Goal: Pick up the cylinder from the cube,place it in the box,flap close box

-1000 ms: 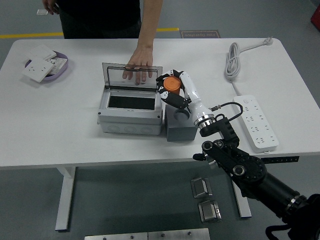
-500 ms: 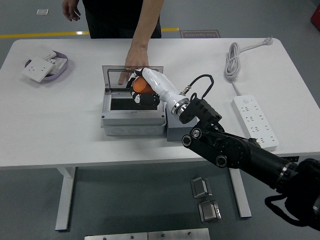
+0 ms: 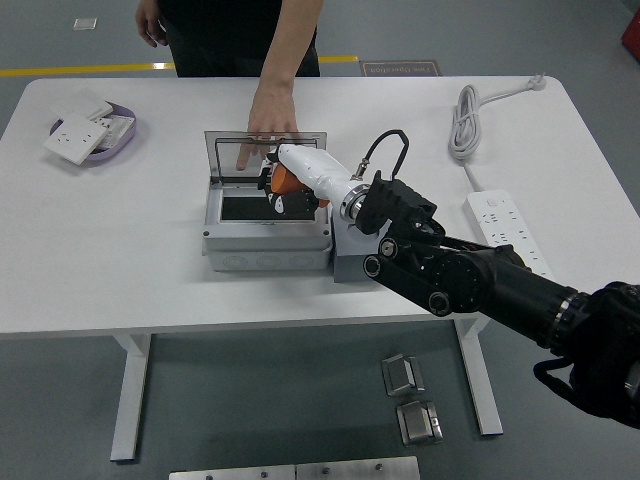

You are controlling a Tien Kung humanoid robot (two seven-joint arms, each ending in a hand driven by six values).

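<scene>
1. The right hand [image 3: 283,185], white-shelled with black fingers, sits just left of the frame's centre, over the right part of the open grey box [image 3: 266,225]; its fingers are curled around the orange cylinder [image 3: 285,177], clamped on it.
2. One orange end of the cylinder shows between the white shell and the black fingers; a bit of its other end pokes out at the right, and whether it touches the box's inside cannot be told.
3. The box's clear lid [image 3: 245,155] stands open behind it, toward the top of the frame. The dark opening shows on the left; its right part is covered by the hand.
4. The grey cube [image 3: 350,266] stands just beside the box on its right, mostly hidden under the black right arm, which runs to the frame's lower right corner and is cut off there.
5. A person's hand [image 3: 268,118] rests flat on the lid's far edge, fingers partly seen through the clear panel; the person's body is cut off by the top edge.
6. A purple dish [image 3: 118,145] holding white wall sockets lies at upper left.
7. A white power strip [image 3: 505,235] with its coiled cable lies at right, partly overlapped by the arm.
8. The white table [image 3: 100,250] carries all of this.
</scene>
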